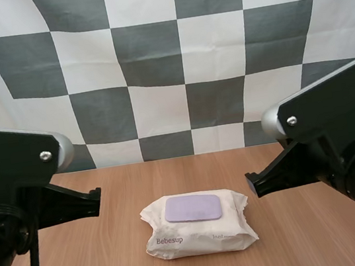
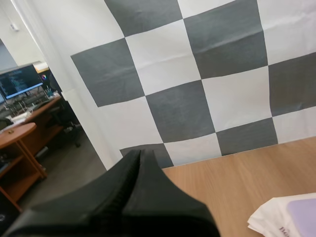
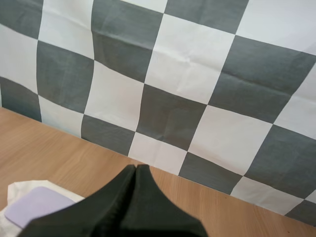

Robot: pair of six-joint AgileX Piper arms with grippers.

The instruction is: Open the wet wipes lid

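My left end effector [image 2: 139, 154] has nothing in it. Its two black fingers lie pressed together as one dark wedge, raised above the table [image 1: 314, 240]. My right end effector [image 3: 136, 169] is the same, with fingers closed tip to tip on nothing and held clear of the wood.

The pack of wet wipes [image 1: 199, 232] lies flat on the table between the two, touched by neither. It is below my left end effector and off to its right side, with a crinkled white corner showing just past the fingers. It is also below my right end effector and off to its left side. The pale lilac lid [image 1: 193, 208] sits on the top face of the pack. It is down flat with its edges flush against the white wrapper. The wrapper's near face carries the printed word "Bebesup".
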